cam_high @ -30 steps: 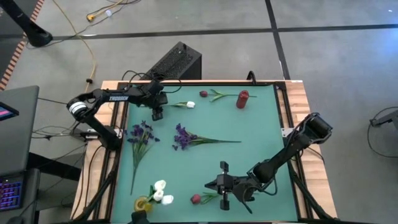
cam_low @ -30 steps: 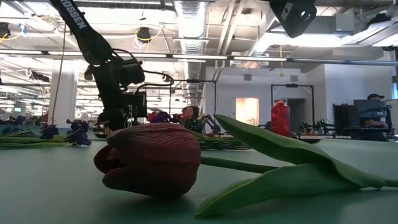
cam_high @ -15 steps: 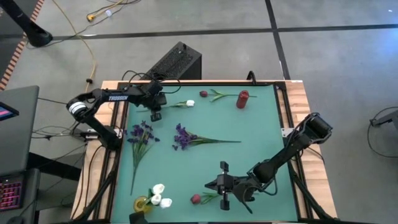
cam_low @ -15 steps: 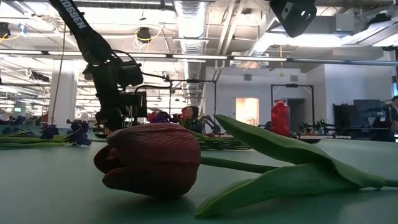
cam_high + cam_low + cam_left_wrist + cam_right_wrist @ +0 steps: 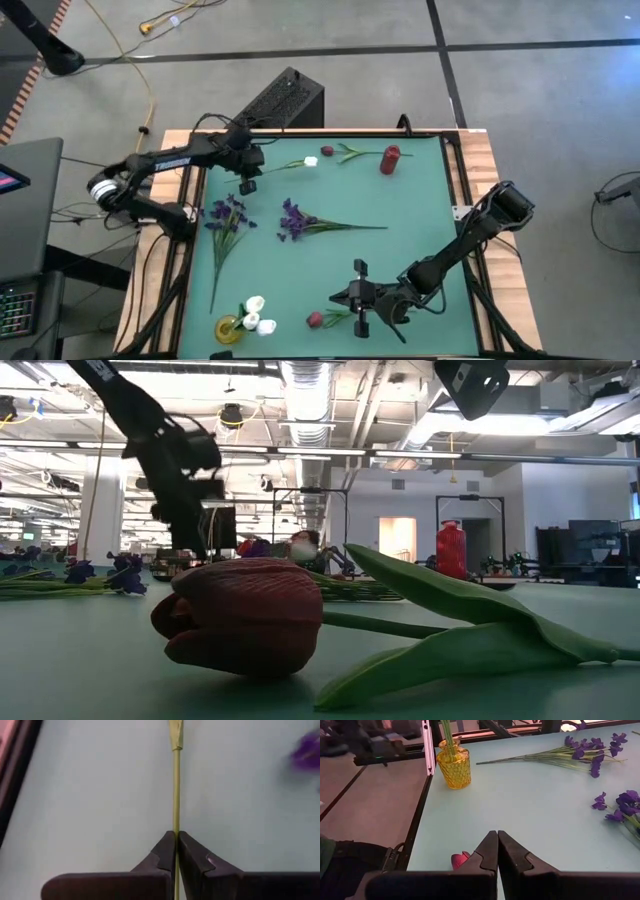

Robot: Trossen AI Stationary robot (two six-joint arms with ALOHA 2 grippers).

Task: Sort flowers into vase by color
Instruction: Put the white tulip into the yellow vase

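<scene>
My left gripper is at the table's far left, shut on the green stem of a white tulip. A dark red tulip lies at the far edge beside a red vase. Two purple sprigs lie flat mid-table. A yellow vase at the near left holds white tulips. My right gripper hovers shut near the front edge, next to another dark red tulip lying on its side, and touches nothing. My left gripper pinches the white tulip's thin stem between its two fingers, near the stem's free end. The fingers slant down from the table's left side, and the stem runs straight on out of them. From there the stem slopes away to the head near the far edge.
A black box stands beyond the far edge. Dark rails frame the green mat on both sides. The mat's middle right is bare. In the low view the near red tulip and its leaf fill the foreground.
My left gripper has risen and tipped back toward the table's left edge, with the white tulip's stem in it. The stem end has come up, and the head has slid a little toward the far edge. My right arm has kept still.
</scene>
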